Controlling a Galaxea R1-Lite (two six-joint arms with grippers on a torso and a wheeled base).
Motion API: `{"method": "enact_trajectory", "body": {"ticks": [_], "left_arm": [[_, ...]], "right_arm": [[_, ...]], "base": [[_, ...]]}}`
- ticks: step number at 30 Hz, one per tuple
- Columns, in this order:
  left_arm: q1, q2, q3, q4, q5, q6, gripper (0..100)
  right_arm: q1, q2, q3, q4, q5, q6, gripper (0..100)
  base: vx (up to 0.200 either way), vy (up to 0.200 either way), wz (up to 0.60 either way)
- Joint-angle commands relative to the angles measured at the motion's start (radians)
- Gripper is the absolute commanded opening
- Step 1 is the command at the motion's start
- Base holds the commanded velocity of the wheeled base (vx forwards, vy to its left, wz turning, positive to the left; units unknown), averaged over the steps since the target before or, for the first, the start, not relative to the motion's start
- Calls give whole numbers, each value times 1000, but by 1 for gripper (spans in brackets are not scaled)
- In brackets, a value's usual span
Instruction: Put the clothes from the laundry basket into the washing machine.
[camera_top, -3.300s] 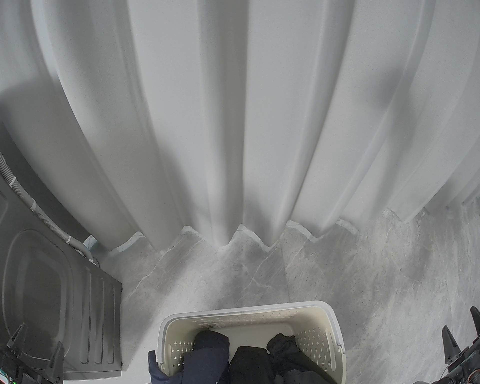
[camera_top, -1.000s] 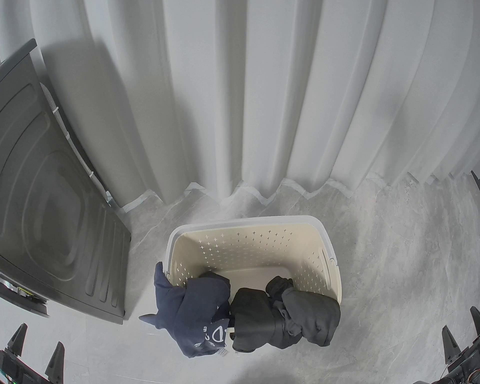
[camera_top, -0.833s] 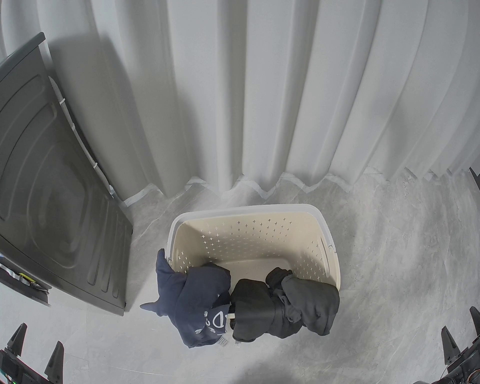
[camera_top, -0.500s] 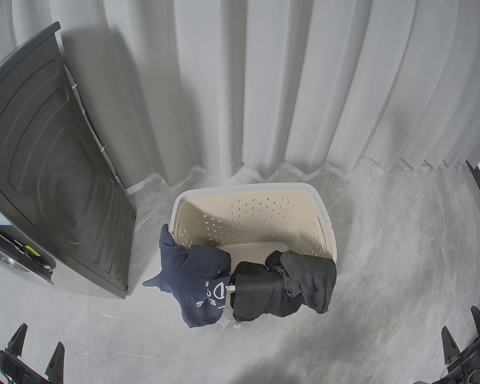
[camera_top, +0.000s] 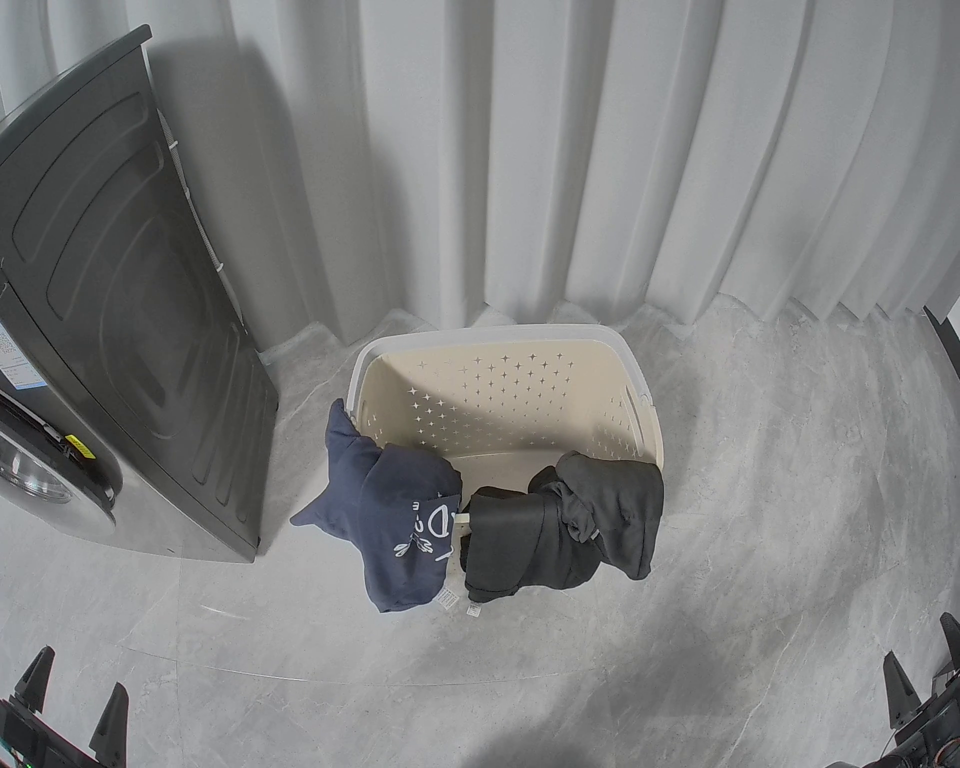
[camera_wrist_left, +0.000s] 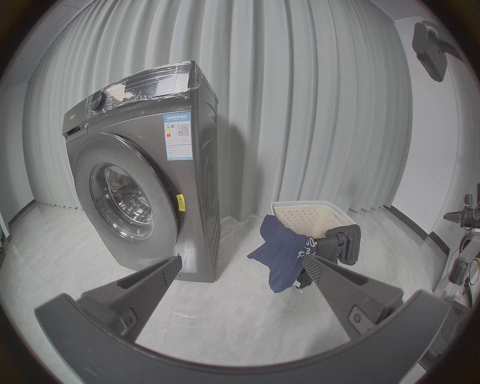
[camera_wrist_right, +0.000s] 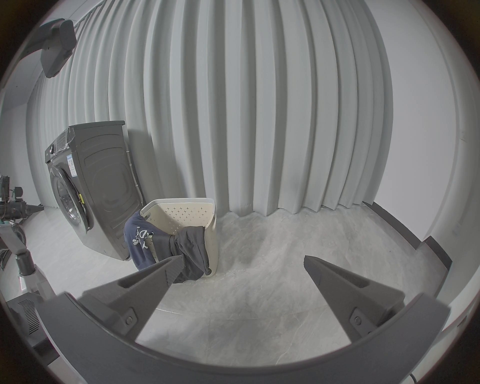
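Laundry basket on floor before curtain, washing machine beside it, door slightly ajar. Navy hoodie, dark grey garment drape over near rim. Your left gripper, right gripper spread wide, empty, well apart from basket.

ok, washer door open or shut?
Slightly open: the round door stands out from the washing machine front, a dark gap showing.

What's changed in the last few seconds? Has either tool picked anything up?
Only the robot as a whole moved: the whole view shifted, bringing the laundry basket and washing machine farther into frame. Nothing was grasped or released. The navy garment and dark grey garment hang over the basket's near rim as before; the left tool and right tool stay open and empty.
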Motion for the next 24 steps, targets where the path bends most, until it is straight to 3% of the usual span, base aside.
{"method": "enact_trajectory", "body": {"ticks": [1, 24], "left_arm": [[0, -12, 13, 0, 0, -1, 100], [0, -12, 13, 0, 0, -1, 100]], "right_arm": [[1, -10, 18, 0, 0, -1, 100], [1, -10, 18, 0, 0, -1, 100]], "base": [[0, 200, 0], [0, 200, 0]]}}
